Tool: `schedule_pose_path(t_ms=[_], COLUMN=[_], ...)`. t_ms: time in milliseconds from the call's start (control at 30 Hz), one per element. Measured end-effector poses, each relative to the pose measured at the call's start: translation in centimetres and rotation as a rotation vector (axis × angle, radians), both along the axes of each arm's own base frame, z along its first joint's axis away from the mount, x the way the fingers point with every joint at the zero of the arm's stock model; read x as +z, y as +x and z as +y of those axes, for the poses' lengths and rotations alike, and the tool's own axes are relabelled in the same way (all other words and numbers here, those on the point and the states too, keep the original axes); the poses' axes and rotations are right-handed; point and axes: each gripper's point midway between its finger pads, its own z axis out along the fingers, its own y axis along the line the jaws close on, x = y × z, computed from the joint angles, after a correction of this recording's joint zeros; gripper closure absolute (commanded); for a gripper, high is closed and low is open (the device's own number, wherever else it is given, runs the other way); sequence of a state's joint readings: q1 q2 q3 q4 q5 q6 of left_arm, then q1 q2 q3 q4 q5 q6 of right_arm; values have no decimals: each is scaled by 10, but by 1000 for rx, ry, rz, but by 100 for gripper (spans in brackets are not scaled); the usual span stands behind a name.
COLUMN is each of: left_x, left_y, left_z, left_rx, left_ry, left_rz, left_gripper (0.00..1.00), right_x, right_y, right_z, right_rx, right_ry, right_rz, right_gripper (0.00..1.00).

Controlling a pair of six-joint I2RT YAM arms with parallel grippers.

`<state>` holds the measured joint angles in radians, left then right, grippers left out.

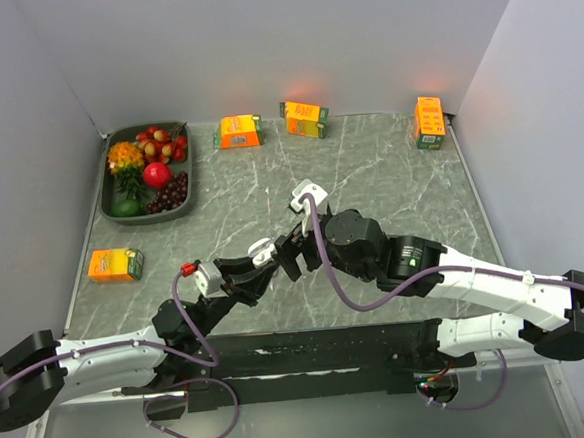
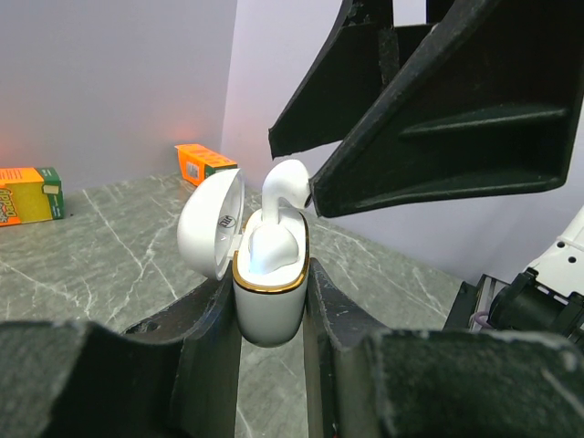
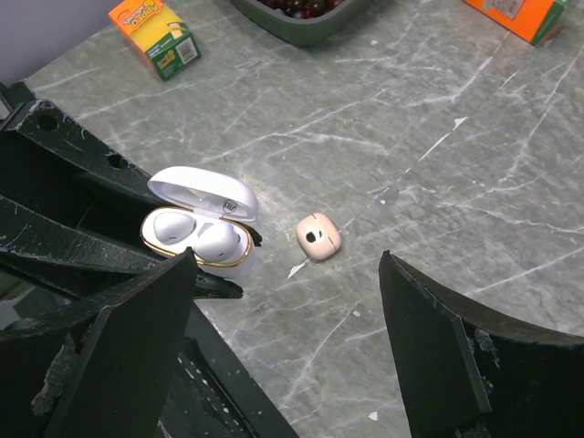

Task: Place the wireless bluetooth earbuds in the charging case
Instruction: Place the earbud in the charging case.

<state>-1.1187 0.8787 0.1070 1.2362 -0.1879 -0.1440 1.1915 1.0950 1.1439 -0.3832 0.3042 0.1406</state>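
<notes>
We see L jaws clamped on open charging case point(image 2: 271, 315), centre frame; earbuds point(image 3: 173, 226) inside. R jaws wide, empty, over bench point(image 3: 438, 109); beige pc point(image 3: 318, 235) near case.

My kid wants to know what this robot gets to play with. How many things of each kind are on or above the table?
Orange cartons: 4
Fruit tray: 1
Charging case: 1, open, held in the left gripper
Earbuds: 2, both sitting in the case
Small beige piece: 1, lying on the table
Total: 9
</notes>
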Motion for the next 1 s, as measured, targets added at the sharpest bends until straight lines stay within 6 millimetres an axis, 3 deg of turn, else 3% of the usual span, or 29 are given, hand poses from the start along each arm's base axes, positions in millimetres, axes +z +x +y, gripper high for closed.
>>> schedule_pose_path(t_ms=[567,1000], left_x=[0,0], left_y=[0,-1], left_z=[0,-1], left_rx=[-1,-8], left_ry=[2,1], left_rz=[0,0], left_gripper=[99,99], right_x=[20,8], right_y=[4,7], right_z=[-16,-9], right_rx=[-39,-36], right_ry=[30,-6], right_rz=[-56,-43], right_gripper=[11,11])
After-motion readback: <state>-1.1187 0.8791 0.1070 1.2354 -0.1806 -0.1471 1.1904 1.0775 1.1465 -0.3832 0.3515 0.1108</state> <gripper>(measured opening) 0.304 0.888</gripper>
